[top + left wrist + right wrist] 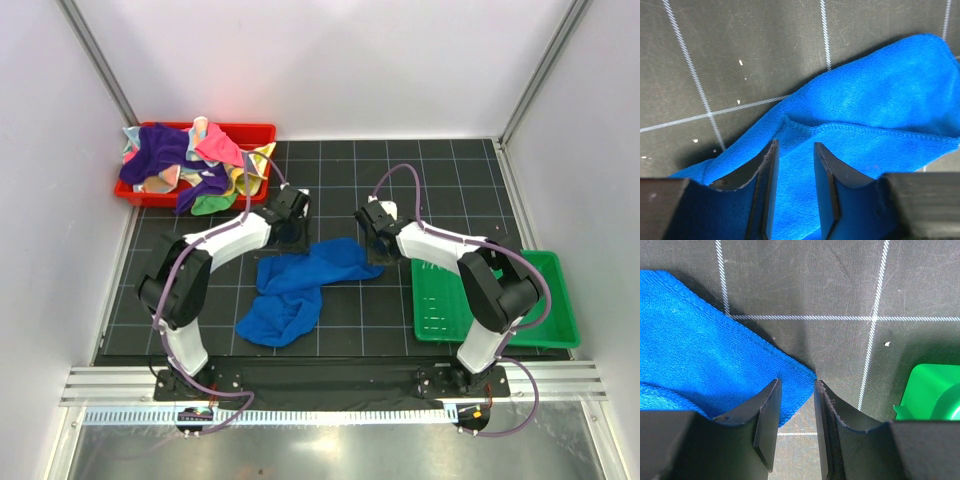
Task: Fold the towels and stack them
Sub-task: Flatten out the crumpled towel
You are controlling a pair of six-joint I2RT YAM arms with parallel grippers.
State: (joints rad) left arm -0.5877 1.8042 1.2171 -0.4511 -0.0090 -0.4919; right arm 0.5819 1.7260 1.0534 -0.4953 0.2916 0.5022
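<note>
A royal blue towel [300, 285] lies crumpled on the black gridded mat between the two arms. My left gripper [290, 235] is low over its far left part. In the left wrist view the jaws [794, 145] stand apart, with blue cloth [865, 115] and a hemmed fold under and between them. My right gripper [378, 250] is at the towel's far right corner. In the right wrist view that corner [690, 345] pokes into the gap between the parted fingers [797, 382], and bare mat shows below it. More towels [165, 150], purple, pink and others, are heaped in a red tray.
The red tray [255, 130] stands at the back left of the mat. A green tray [545, 330] sits at the right, beside the right arm, and its edge [930, 390] shows in the right wrist view. White walls close in the sides and back.
</note>
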